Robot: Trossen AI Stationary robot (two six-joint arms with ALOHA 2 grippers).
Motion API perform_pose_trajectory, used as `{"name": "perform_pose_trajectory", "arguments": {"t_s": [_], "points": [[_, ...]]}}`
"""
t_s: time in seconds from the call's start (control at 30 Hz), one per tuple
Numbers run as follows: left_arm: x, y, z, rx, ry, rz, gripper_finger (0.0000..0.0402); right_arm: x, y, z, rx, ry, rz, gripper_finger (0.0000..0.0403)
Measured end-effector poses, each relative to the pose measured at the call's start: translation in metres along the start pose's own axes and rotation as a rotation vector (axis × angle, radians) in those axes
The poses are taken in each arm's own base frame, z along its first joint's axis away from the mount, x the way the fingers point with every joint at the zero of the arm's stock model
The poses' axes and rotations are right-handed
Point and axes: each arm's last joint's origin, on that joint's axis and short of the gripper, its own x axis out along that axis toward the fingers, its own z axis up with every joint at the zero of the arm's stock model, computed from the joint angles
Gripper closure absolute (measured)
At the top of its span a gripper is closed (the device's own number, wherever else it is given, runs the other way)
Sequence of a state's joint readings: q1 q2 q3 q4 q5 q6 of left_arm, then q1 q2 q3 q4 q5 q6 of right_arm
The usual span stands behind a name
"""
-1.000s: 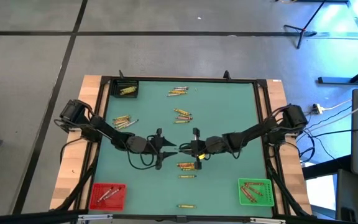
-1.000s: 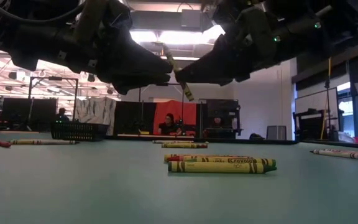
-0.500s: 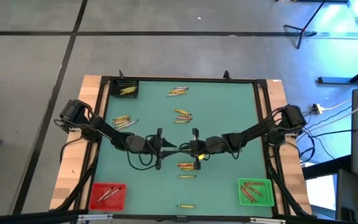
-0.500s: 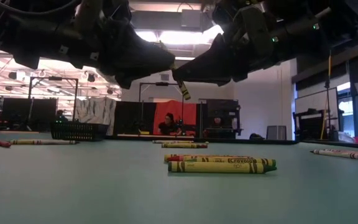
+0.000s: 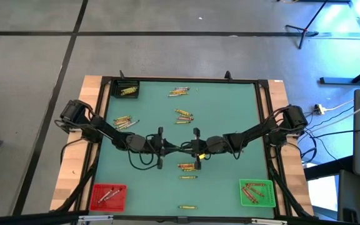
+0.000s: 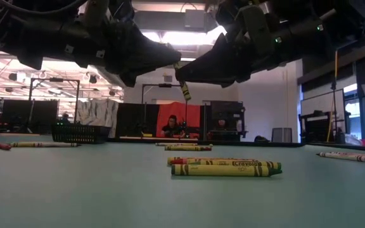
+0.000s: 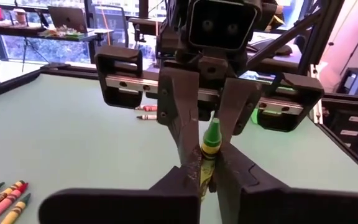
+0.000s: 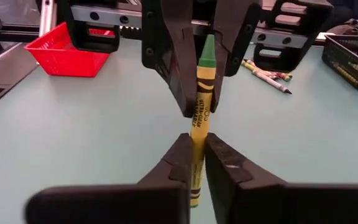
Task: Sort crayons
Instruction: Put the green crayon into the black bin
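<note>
Above the middle of the table, a green crayon [image 8: 199, 118] with a yellow-green wrapper is held in the air between both grippers. My left gripper [image 5: 171, 148] reaches in from the table's left and is shut on it. My right gripper [image 5: 190, 149] comes from the right, fingertip to fingertip with the left, and is starting to open around it. In the low view only the crayon's lower end [image 6: 184, 91] shows below the two grippers. Other crayons lie flat on the green mat in loose groups [image 5: 189, 167], [image 5: 182, 115], [image 5: 179, 91], [image 5: 124, 120]. My left gripper pinches the crayon's wrapped shaft [image 7: 205, 163] between its two fingers, below the green tip [image 7: 212, 132]. The fingers come level from the table's left and lie across the crayon. It stands steeply tilted, tip up, clear of the table. My right gripper has the crayon's lower shaft [image 8: 195, 163] between its two fingers, below the left gripper's hold. The fingers come level from the table's right, across the crayon. The crayon's bottom end [image 8: 194, 200] sticks out under them, clear of the table.
A black bin [image 5: 127, 89] holding crayons stands at the far left corner. A red bin [image 5: 108, 196] is at the near left and a green bin [image 5: 257, 192] at the near right. A single crayon [image 5: 187, 206] lies near the front edge. A raised frame rims the mat.
My left gripper has moved a little toward the table's right, up to my right gripper, and has shut on the crayon that my right gripper held. The crayon has stayed in the air, tilted; its upper part is now hidden between the two grippers in the low view.
</note>
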State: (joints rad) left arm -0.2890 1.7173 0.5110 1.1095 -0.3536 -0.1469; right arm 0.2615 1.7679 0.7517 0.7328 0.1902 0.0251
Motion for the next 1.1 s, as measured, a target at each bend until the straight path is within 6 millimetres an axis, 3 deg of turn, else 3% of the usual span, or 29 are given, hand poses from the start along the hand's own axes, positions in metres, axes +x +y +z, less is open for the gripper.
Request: {"name": "perform_pose_trajectory", "arguments": {"t_s": [0.23,0.4,0.6,0.8,1.1], "points": [[-0.005,0.001,0.009,0.064,0.039,0.0,0.0398,-0.005,0.002,0.007,0.026,0.006,0.093,0.0246],[-0.022,0.007,0.03,0.142,0.104,0.118,0.0398,-0.017,0.002,0.016,0.014,0.062,0.138,0.0195],[-0.054,0.034,0.059,0.259,0.194,0.421,0.0398,-0.019,0.001,0.015,0.01,0.091,0.139,0.0178],[-0.087,0.073,0.072,0.383,0.319,0.819,0.0399,-0.018,0.001,0.013,0.01,0.099,0.138,0.0178],[-0.104,0.14,0.073,0.403,0.536,1.08,0.0399,-0.018,0.001,0.013,0.009,0.1,0.137,0.0178]]}}
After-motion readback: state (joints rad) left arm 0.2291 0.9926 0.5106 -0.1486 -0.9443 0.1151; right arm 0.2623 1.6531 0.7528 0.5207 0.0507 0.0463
